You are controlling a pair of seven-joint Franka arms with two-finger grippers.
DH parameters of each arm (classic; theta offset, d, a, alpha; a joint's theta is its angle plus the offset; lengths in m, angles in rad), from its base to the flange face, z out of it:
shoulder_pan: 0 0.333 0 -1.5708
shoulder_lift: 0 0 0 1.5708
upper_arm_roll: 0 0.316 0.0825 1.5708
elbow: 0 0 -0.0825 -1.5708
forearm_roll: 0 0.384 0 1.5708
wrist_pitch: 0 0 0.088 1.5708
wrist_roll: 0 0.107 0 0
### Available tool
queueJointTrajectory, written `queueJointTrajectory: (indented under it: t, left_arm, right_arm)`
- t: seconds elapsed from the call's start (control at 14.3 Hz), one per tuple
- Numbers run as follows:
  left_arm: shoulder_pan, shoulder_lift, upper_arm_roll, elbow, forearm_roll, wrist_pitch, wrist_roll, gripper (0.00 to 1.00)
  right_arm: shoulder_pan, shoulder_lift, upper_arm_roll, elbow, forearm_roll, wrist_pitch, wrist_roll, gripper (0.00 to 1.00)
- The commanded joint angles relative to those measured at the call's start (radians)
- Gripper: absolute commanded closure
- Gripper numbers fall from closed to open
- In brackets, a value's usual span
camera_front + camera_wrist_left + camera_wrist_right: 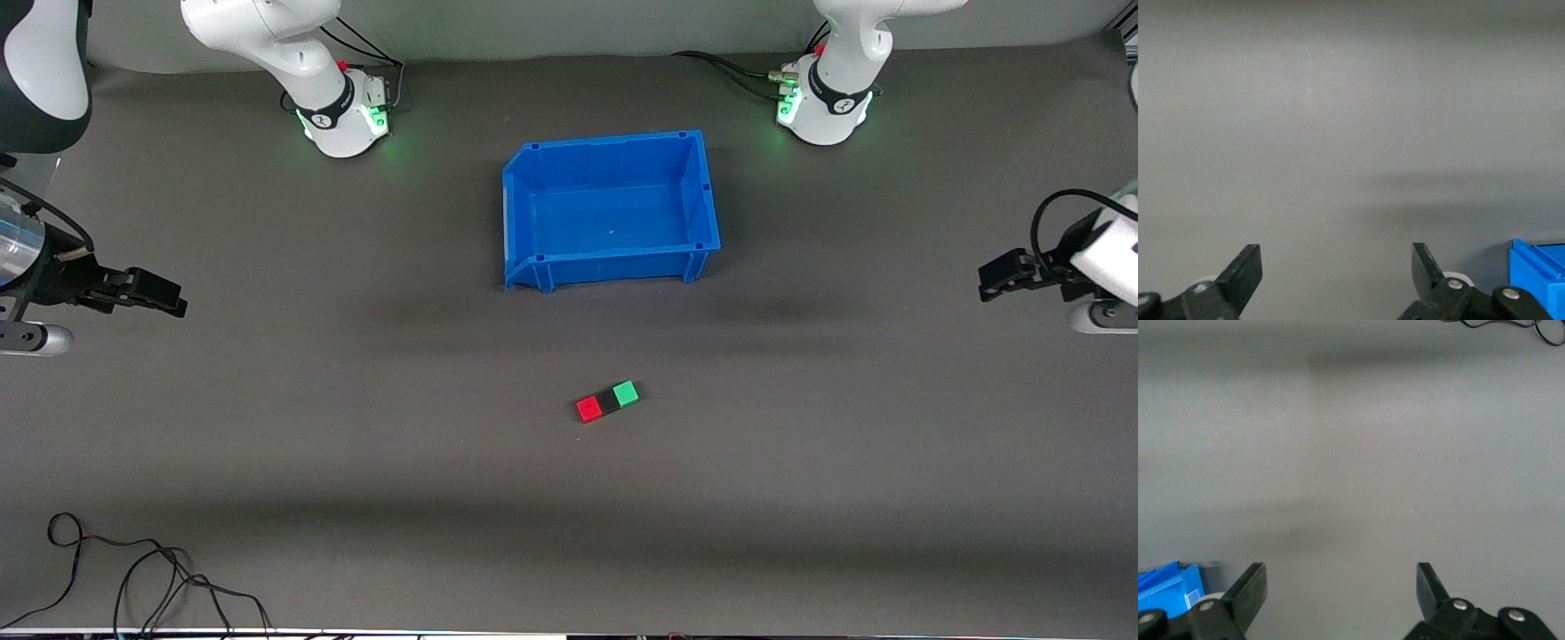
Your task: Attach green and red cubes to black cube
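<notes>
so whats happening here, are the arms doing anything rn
Nothing is being handled. The red cube, black cube and green cube sit joined in a row on the table, black in the middle, nearer the front camera than the blue bin. Both arms are at the table's ends, the left one moving, the left claw and right claw open and holding nothing.

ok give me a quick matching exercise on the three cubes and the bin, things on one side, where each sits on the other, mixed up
Things
1. red cube
2. black cube
3. green cube
4. blue bin

Places
A. middle of the row, touching both others
B. end of the row toward the left arm's end of the table
C. farther from the front camera than the row
D. end of the row toward the right arm's end of the table

Pairs: 1-D, 2-A, 3-B, 4-C
</notes>
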State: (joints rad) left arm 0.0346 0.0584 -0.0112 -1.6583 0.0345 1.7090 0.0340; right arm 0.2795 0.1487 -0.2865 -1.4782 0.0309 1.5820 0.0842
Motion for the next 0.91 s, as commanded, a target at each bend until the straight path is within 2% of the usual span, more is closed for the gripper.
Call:
queueJointTrajectory:
  t: [0.0, 0.07, 0.21, 0.56, 0.84]
  left_arm:
    - [0.014, -0.014, -0.004, 0.008, -0.057, 0.004, -0.028, 0.0]
    - [0.019, -0.014, -0.004, 0.008, -0.092, 0.012, -0.029, 0.0]
    - [0.008, -0.011, -0.007, 0.011, -0.084, 0.018, -0.028, 0.0]
    - [-0.022, -0.005, -0.013, -0.028, -0.056, 0.035, -0.028, 0.01]
    - [-0.035, -0.017, -0.015, -0.043, -0.002, 0.021, -0.026, 0.01]
  right_arm:
    - [-0.117, -0.049, 0.12, -0.037, -0.026, 0.023, -0.014, 0.01]
    - [-0.146, -0.054, 0.139, -0.037, -0.026, 0.023, -0.014, 0.01]
    - [-0.261, -0.073, 0.252, -0.043, -0.026, 0.015, -0.015, 0.01]
    - [-0.261, -0.136, 0.253, -0.048, -0.028, 0.013, -0.009, 0.0]
    - [-0.266, -0.139, 0.253, -0.045, -0.028, -0.056, -0.004, 0.0]
